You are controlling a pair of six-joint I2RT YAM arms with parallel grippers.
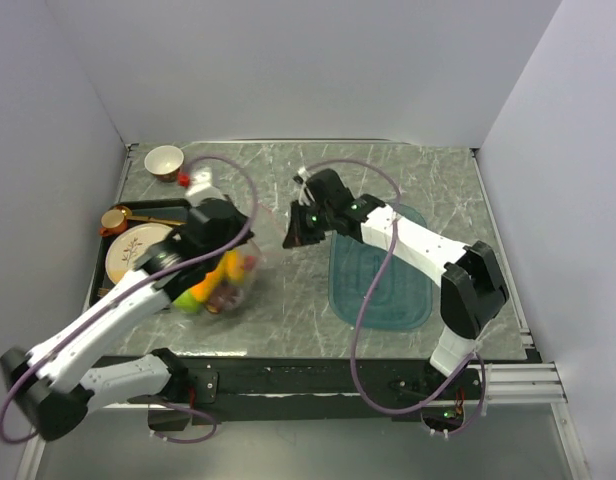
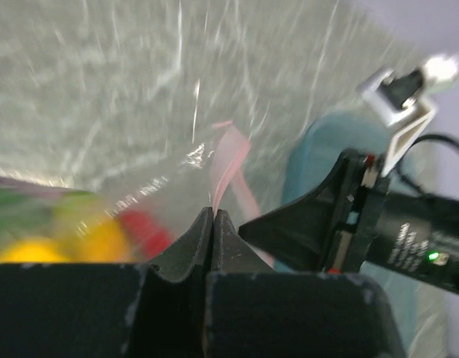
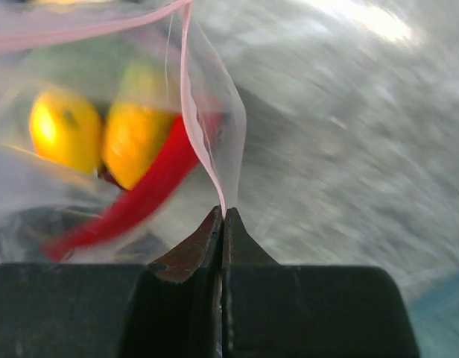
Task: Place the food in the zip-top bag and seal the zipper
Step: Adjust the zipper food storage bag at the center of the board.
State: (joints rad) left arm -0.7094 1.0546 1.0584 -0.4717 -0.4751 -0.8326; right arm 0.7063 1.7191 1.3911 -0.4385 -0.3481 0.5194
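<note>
Hands [image 2: 213, 212] [image 3: 222, 212] pinching zipper [image 2: 230, 160], food [image 3: 136, 142] in bag [image 3: 223, 123]

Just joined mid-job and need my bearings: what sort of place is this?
Likely a robot test cell: plain white walls enclose a marble-look table, and the food in the zip-top bag looks like toys.

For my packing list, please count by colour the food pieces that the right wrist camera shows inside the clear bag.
Seen through the zip-top bag:
orange-yellow mangoes: 2
red chili: 1
green piece: 1 (blurred, kind unclear)
Total: 4 visible; others may be hidden.
</note>
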